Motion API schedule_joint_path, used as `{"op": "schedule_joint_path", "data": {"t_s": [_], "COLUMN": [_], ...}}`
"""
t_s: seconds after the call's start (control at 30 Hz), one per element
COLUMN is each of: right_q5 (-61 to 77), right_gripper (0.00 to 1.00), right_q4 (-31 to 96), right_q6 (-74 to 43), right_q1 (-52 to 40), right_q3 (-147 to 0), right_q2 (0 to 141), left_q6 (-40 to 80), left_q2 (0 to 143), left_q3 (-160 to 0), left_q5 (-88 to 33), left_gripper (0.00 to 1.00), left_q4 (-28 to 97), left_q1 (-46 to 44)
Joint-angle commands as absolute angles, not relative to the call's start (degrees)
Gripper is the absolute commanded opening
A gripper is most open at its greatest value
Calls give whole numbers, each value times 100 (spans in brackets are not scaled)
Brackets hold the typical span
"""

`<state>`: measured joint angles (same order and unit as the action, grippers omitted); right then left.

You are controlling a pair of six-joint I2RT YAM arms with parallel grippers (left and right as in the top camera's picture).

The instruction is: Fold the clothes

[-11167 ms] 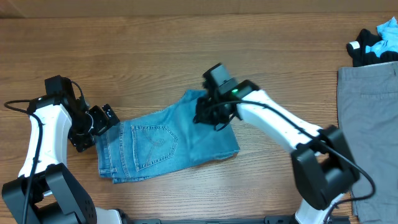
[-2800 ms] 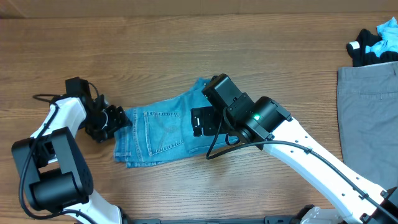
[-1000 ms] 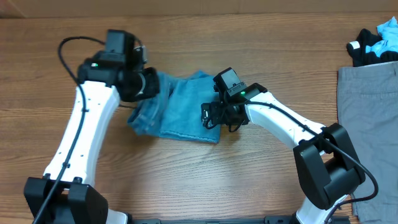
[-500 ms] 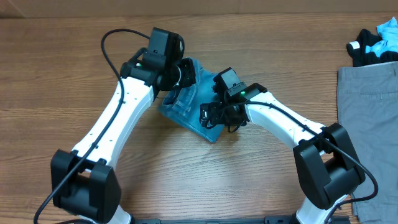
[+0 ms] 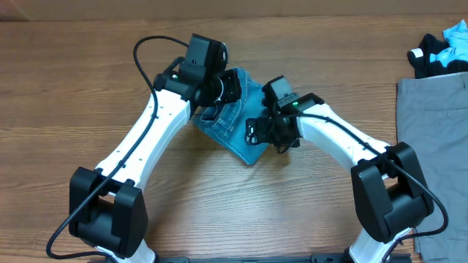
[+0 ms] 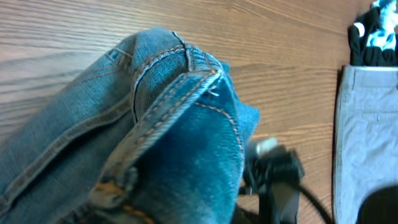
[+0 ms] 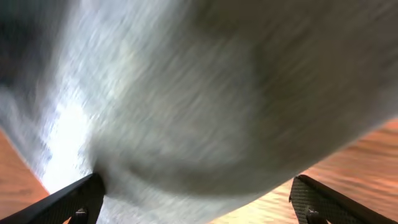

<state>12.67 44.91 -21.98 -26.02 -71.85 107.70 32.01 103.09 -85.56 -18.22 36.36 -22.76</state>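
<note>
Overhead: bunched blue jeans (image 5: 232, 133) (stitched seams)

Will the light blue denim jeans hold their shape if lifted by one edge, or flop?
Probably floppy: the light blue denim jeans drape and bunch where the left gripper lifts them. Likely heavyish for cloth, given the thick stitched waistband. Pushed, they'd probably crumple, as existing folds suggest.

Jeans (image 5: 235, 133): light blue denim with tan stitching, folded over into a bunched wedge, mid-table.
Grey trousers (image 5: 433, 146): plain, lying flat at the table's right edge, well apart from the jeans.
Small garments (image 5: 442, 48): black, white and cyan heap, just beyond the trousers.
</note>
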Motion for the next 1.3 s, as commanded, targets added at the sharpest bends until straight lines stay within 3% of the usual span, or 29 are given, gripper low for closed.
{"op": "schedule_joint_path", "data": {"t_s": [0.0,0.17,0.33,0.63,0.7,0.77,0.9,1.13,1.27], "right_q5": [1253,1256,1149,1260,1411,1553,1664,1667,1776], "right_gripper": [100,100,100,100,100,100,100,100,100], "right_q4": [4567,4969,5166,5876,5977,6075,6208,6163,6060], "right_q6": [-2088,-1874,-1793,-1516,-1450,-1424,-1321,-1337,-1376], "right_q1": [-2388,-2008,-1544,-307,-106,43,97,99,180], "right_q3": [-7185,-7293,-7371,-7732,-7732,-7732,-7730,-7736,-7769], "right_q2": [10735,10672,10388,9070,8860,8735,8694,8683,8667], "left_q6": [3212,3240,3326,3522,3568,3625,3597,3291,3046], "left_q2": [10388,10398,10536,11069,11222,11382,11550,11194,10593], "left_q3": [-8694,-8694,-8694,-8694,-8694,-8694,-8694,-8770,-8903], "left_q5": [-1981,-1826,-1826,-2235,-2381,-2405,-2408,-2764,-2775], "left_gripper": [13,12,19,14,21,38,54,60,68], "left_q4": [3590,3524,3411,2805,2589,2456,2462,2569,2917], "left_q1": [-2556,-2716,-2884,-3190,-3301,-3433,-3570,-3454,-3247]}}
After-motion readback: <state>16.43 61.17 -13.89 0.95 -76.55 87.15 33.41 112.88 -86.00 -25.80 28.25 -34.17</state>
